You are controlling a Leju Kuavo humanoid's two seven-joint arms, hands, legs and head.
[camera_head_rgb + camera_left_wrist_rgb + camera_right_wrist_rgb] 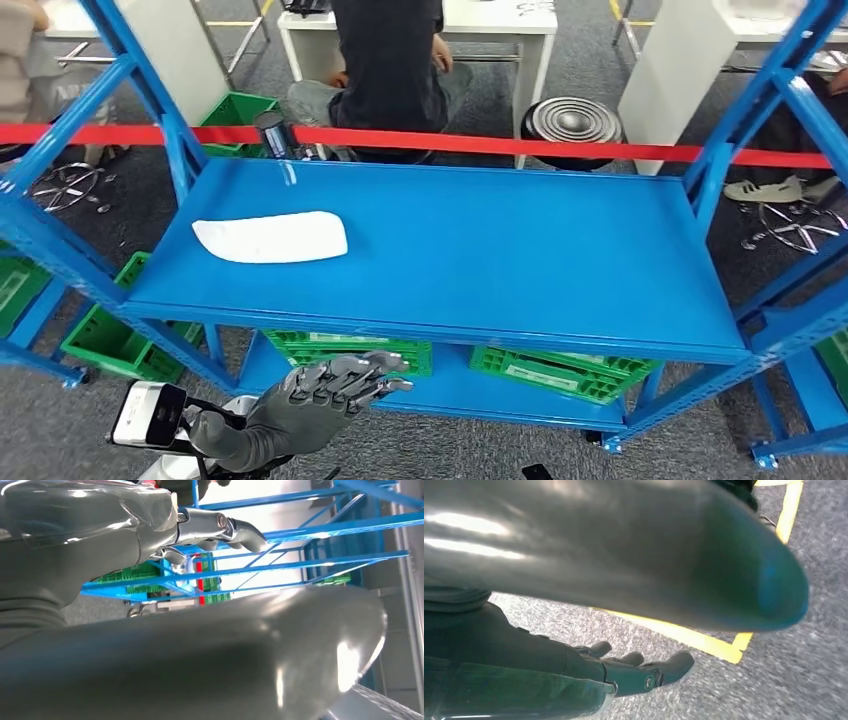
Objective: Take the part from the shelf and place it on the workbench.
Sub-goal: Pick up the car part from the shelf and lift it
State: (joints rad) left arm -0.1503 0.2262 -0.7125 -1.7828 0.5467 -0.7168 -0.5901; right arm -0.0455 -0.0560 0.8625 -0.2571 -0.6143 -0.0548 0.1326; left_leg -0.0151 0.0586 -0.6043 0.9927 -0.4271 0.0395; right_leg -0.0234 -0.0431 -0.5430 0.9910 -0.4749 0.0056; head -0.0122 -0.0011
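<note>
Blue painted metal shelf, smooth with a soft sheen, carrying beyond the left hand a flat white part of smooth, matt, plastic-like finish; green moulded plastic crates with ribbed walls sit on the lower tier just ahead of the fingers. Left hand in matt grey ribbed cover with glossy metallic finger segments. Right hand, dark and glossy, above rough grey speckled carpet floor crossed by smooth yellow tape.

My left hand is matte grey with segmented metallic fingers joined by small round screws. A grey ribbed cover sleeves its wrist, beside a white-cased camera module. My right hand looks darker.
</note>
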